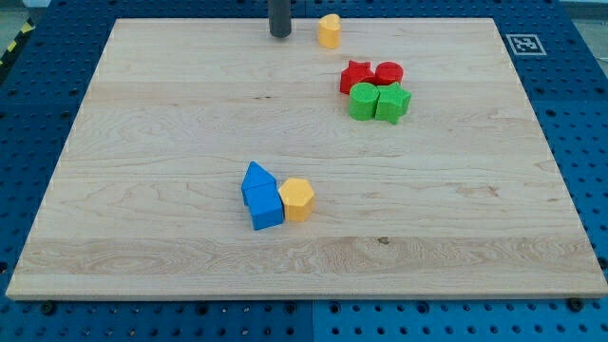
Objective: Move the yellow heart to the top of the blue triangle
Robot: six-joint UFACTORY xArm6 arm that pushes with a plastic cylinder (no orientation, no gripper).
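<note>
- My tip [280, 35] rests at the view's top edge of the wooden board [171, 114], just left of the yellow heart [329, 31], not touching it.
- No jaws on this rig: a bare rod only.
- Blue triangle [256, 179] sits near board centre, touching the blue cube [266, 206] below it.
- Yellow hexagon [297, 199] touches the cube's right side.
- Right of centre, upper area: red star [356, 75], red cylinder [389, 73], green cylinder [363, 101], green star [391, 102], clustered together.
</note>
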